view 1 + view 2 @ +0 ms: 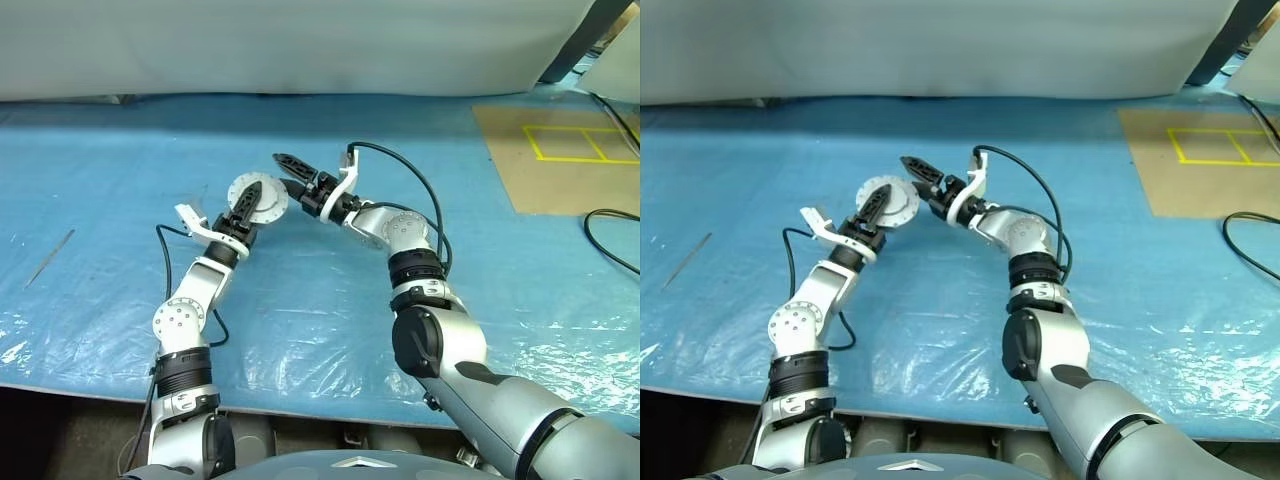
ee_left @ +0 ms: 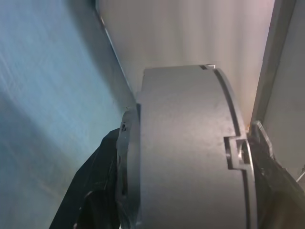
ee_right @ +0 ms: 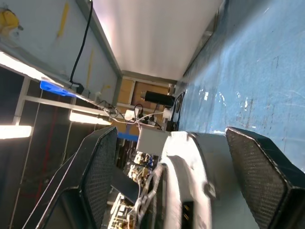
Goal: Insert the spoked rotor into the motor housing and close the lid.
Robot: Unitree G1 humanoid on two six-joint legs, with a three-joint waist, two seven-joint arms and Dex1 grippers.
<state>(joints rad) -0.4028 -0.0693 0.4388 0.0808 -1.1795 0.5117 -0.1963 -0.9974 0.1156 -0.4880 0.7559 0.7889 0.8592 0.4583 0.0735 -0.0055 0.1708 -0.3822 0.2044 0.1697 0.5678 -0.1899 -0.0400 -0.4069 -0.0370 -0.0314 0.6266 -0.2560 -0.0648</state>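
L gripper (image 1: 246, 206) was clamped on motor housing (image 1: 262, 200), lid apparently seated; R gripper (image 1: 296, 174) was spread wide beside it, empty. Task judged nearly done.

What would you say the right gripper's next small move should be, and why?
Probably back away a little: the left gripper grips the closed motor housing, while the right gripper stands open beside it, holding nothing.

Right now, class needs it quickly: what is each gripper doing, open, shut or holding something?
Left gripper: shut on the motor housing, held up off the blue table.
Right gripper: open beside the housing, holding nothing.
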